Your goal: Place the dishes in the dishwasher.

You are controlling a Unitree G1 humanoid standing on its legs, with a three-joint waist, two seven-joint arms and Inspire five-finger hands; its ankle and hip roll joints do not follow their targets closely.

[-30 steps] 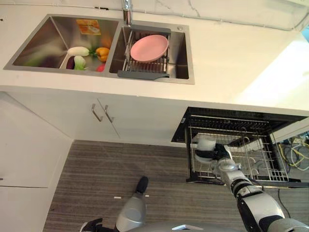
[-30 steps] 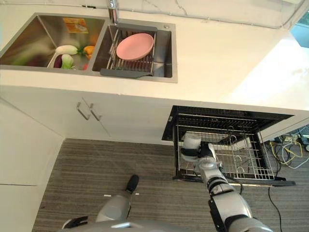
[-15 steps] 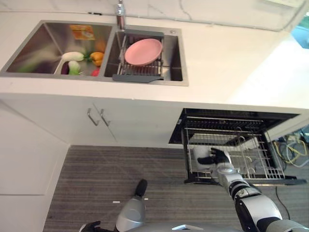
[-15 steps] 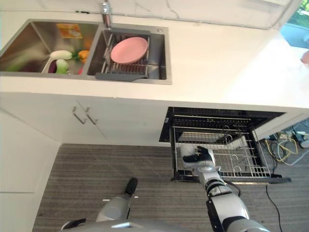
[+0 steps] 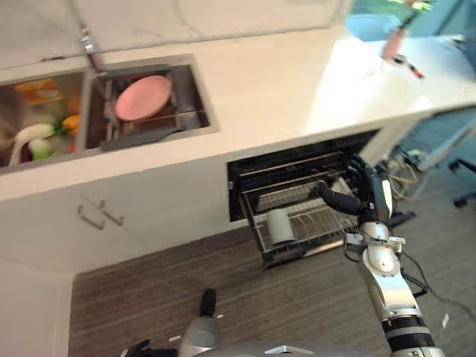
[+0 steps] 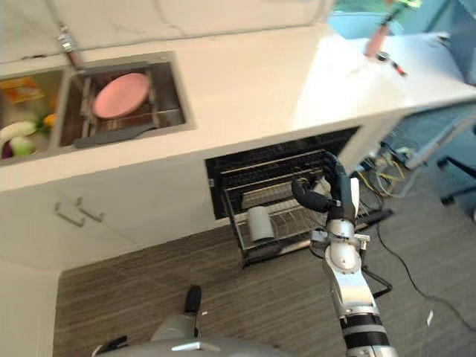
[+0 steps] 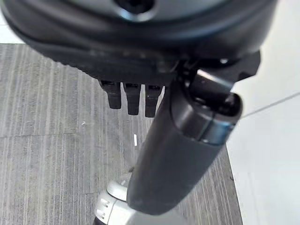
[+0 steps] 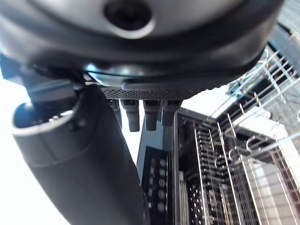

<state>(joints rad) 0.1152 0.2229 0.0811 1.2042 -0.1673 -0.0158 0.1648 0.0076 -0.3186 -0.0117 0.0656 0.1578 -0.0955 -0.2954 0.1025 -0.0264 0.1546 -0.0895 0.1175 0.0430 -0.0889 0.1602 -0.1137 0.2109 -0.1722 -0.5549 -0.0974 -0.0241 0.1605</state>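
Note:
A pink plate (image 5: 143, 97) rests in the drying rack in the sink's right basin (image 5: 195, 104). Below the counter the dishwasher's wire rack (image 5: 320, 219) is pulled out, and a white cup (image 5: 277, 225) lies at its front left corner. My right hand (image 5: 366, 190) hovers above the rack's right side, well apart from the cup, open and holding nothing. In the right wrist view its fingers (image 8: 140, 113) point past the rack (image 8: 225, 178). My left hand (image 7: 140, 51) hangs over the floor, open with nothing in it.
The sink's left basin (image 5: 15, 93) holds vegetables (image 5: 33, 137), and the faucet (image 5: 89, 46) stands behind the basins. Cabinet handles (image 5: 97, 217) lie left of the dishwasher. Cables (image 5: 405, 165) trail on the floor at the right. A pink object (image 5: 394, 44) stands on the far right counter.
My right hand let go of the white cup, which now lies in the rack, and rose up to the right. The whole picture shifted as the camera swung right.

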